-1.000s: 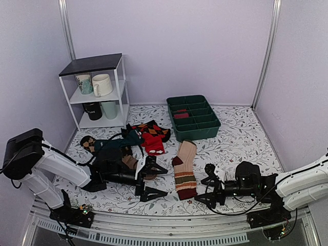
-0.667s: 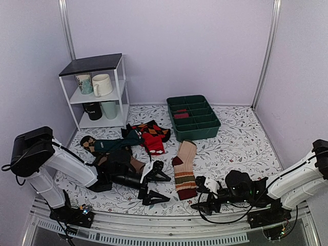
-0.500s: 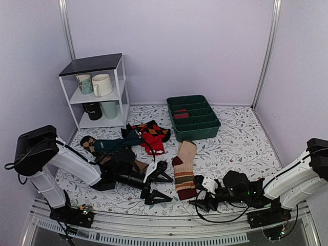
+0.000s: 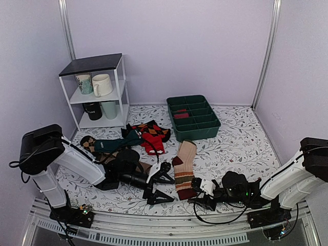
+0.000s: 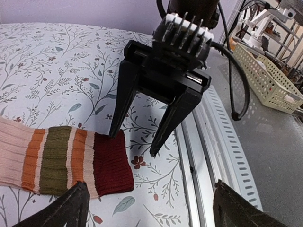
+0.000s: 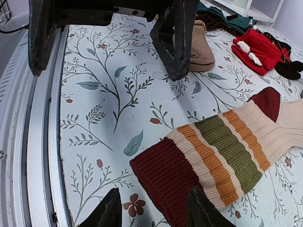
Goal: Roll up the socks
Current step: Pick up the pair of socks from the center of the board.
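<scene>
The striped socks [image 4: 185,169] lie flat in a stack near the table's front, maroon toe toward me. My left gripper [image 4: 167,187] is open just left of the toe, jaws wide. In the left wrist view the toe [image 5: 110,163] lies ahead between my fingers [image 5: 70,209]. My right gripper [image 4: 198,197] is open just right of the toe. In the right wrist view the maroon toe [image 6: 173,177] lies right at my fingertips [image 6: 198,208], the right one over its edge. The two grippers face each other across the toe and neither holds anything.
A pile of other socks lies left of centre: red argyle [image 4: 151,136], teal [image 4: 115,145], brown [image 4: 137,165]. A green divided tray [image 4: 193,117] stands behind the socks. A white shelf with mugs [image 4: 95,92] is at the back left. The metal front rail [image 4: 154,221] runs close in front of both grippers.
My left gripper has moved right and my right gripper has moved left, both closing in on the maroon toe. The socks have not moved.
</scene>
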You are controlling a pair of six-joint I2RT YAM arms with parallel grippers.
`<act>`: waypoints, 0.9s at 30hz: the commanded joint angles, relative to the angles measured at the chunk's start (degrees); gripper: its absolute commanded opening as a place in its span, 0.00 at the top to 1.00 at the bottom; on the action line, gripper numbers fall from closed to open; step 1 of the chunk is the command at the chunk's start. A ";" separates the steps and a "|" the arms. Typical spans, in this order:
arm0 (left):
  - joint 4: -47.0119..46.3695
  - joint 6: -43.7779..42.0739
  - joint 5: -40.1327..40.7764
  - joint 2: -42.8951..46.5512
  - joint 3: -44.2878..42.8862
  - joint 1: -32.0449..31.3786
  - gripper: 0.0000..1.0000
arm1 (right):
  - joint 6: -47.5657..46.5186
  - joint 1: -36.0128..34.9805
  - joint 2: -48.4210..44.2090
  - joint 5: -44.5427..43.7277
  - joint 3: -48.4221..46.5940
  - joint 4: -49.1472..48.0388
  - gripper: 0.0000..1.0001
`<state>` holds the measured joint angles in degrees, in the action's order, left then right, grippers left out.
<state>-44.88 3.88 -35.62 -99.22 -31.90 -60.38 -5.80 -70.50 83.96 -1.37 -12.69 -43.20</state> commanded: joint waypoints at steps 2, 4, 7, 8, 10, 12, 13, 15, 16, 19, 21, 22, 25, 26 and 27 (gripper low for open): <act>2.02 -1.11 -1.85 -1.97 -2.98 -0.21 0.09 | -0.11 -0.30 -0.04 0.58 -0.06 -1.23 0.58; 2.25 -1.39 -1.99 -2.24 -3.24 -0.18 0.09 | -0.51 -0.32 1.36 0.49 -0.65 -1.05 0.58; 2.26 -1.51 -2.33 -2.38 -3.39 -0.20 0.09 | -0.61 -0.31 3.32 0.57 -1.72 -0.18 0.59; 2.26 -1.51 -2.43 -2.39 -3.27 -0.19 0.10 | -0.61 -0.26 4.10 0.43 -1.91 0.05 0.58; 2.32 -1.51 -2.60 -2.38 -3.20 -0.16 0.10 | -0.61 -0.31 5.01 0.03 -2.25 0.22 0.57; 2.34 -1.57 -2.66 -2.31 -2.88 -0.09 0.10 | -0.55 -0.29 6.10 -0.46 -2.71 0.41 0.54; 2.30 -1.66 -2.70 -2.22 -2.76 -0.11 0.10 | -0.60 -0.26 6.57 -0.55 -2.96 0.61 0.54; 2.57 -1.72 -2.70 -2.06 -2.58 -0.09 0.10 | -0.60 -0.31 7.35 -0.88 -3.63 1.76 0.54; 2.68 -1.81 -2.70 -1.91 -2.49 -0.11 0.10 | -0.40 -0.28 7.62 -1.01 -4.04 2.70 0.55; 2.82 -2.00 -2.87 -1.33 -2.01 -0.10 0.10 | 1.58 -0.31 7.59 -0.75 -4.45 4.60 0.65; 2.86 -2.16 -2.90 -0.95 -1.58 -0.09 0.10 | 3.13 -0.30 7.30 -0.86 -4.31 5.37 0.74; 2.86 -2.29 -2.80 -0.75 -1.30 -0.11 0.10 | 3.75 -0.27 7.09 -0.96 -4.28 5.81 0.75; 3.17 -2.91 -2.08 -0.17 -0.99 -0.09 0.10 | 5.48 -0.28 6.95 -1.17 -5.00 7.95 0.79; 3.69 -3.26 -1.82 0.01 -0.97 -0.09 0.11 | 7.26 -0.29 6.94 -1.18 -5.51 9.26 0.80; 4.30 -3.81 -1.55 0.18 -1.09 -0.09 0.11 | 8.12 -0.31 6.92 -1.07 -6.08 10.78 0.83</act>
<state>-42.11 2.20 -37.56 -100.84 -33.52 -60.38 -2.46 -70.50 90.39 -2.42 -16.91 -39.33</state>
